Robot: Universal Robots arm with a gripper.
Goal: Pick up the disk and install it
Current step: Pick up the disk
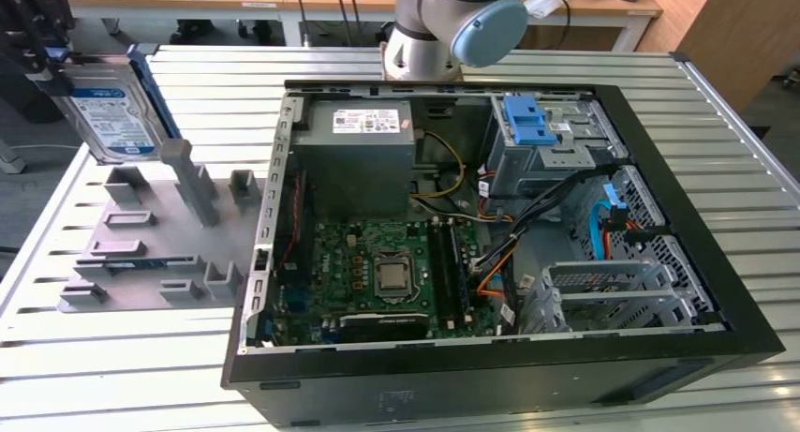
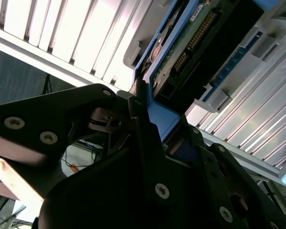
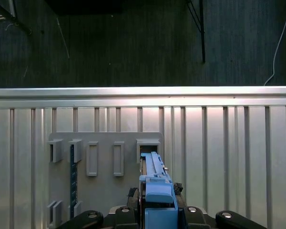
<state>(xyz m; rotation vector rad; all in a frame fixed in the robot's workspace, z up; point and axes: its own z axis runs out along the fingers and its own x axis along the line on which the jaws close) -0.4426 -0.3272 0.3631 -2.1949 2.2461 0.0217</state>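
One disk [image 1: 115, 113], pinched by its blue frame in the closed pincer [image 3: 157, 195], stood on edge over the grey rack [image 1: 150, 235], exterior view's far left; open computer case [image 1: 650, 132] lay well toward that view's right.

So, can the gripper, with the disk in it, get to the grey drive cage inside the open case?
Probably yes. The case lies open on top and nothing covers the drive cage; black cables pass close beside it.
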